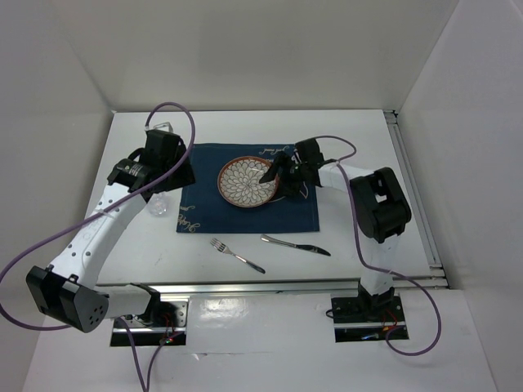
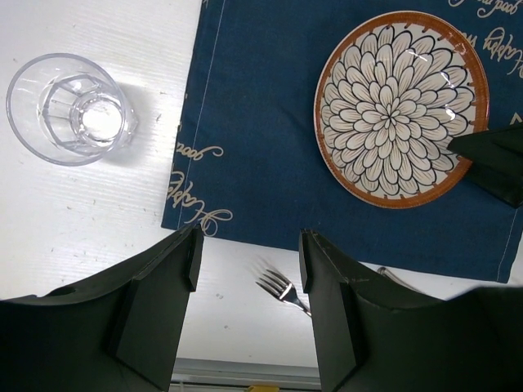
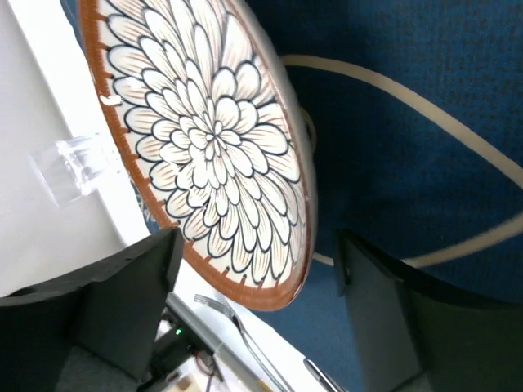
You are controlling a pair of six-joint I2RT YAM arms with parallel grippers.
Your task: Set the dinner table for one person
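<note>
White walls close in the dinner table (image 1: 368, 147) from above, a wide plain top with my two bases at its near edge. A navy placemat (image 1: 245, 219) lies at its middle, and a flower-patterned plate (image 1: 247, 181) sits on the cloth. My left gripper (image 1: 181, 174) hangs over the placemat's left edge, and my right gripper (image 1: 278, 174) is at the plate's right rim. A clear glass (image 1: 158, 206) stands upright on the bare table just left of the cloth. A fork (image 1: 237, 255) and a knife (image 1: 296, 244) lie near each other on the table in front of the placemat.

From my left wrist, my left gripper (image 2: 250, 237) is spread wide and holds nothing. Below it are the placemat (image 2: 261, 122) and the white table (image 2: 82, 220), with the fork (image 2: 282, 291) seen through the gap. The glass (image 2: 69, 108) is at upper left and the plate (image 2: 400, 106) at upper right, a dark tip of my right gripper (image 2: 490, 159) at its rim.

From my right wrist, my right gripper (image 3: 260, 241) is also spread, one finger on each side of the plate's rim. I cannot tell whether either finger touches it. Beyond are the placemat (image 3: 409, 163) with cream lines, the glass (image 3: 69, 167) on the table (image 3: 33, 98), and the fork (image 3: 237, 322).
</note>
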